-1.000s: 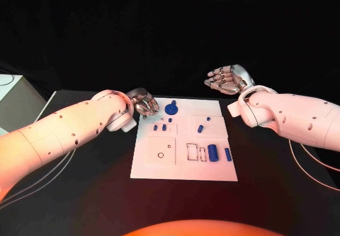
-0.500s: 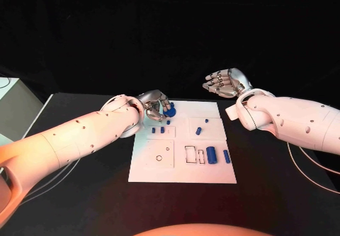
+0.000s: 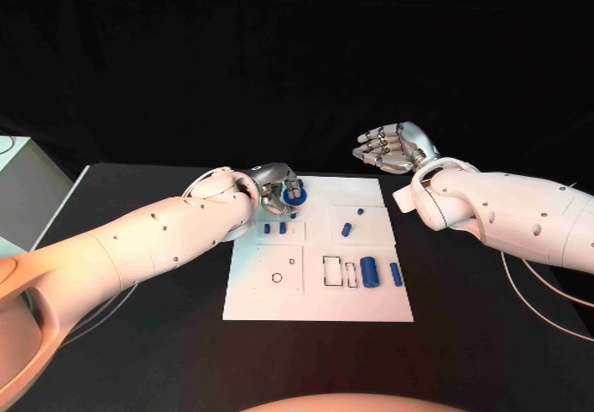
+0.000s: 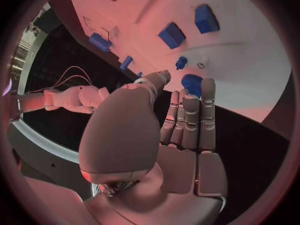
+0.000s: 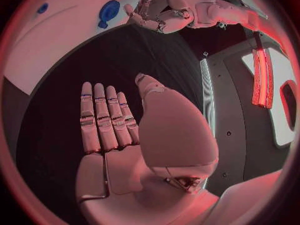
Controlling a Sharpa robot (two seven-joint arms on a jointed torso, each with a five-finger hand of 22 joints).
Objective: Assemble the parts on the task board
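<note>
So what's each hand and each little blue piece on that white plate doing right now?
Left hand: at the round blue part, fingers over it, not lifted.
Right hand: open, off the board, holding nothing.
Round blue part: at the task board's far edge.
Large blue cylinder: lying flat.
Task board: flat on the table.

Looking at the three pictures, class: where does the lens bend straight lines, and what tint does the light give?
Left wrist view: the task board edge curves, all tinted pink. Right wrist view: same fisheye bending, red glow over the right hand. Head view: board edges straight, warm orange light on the left arm.
</note>
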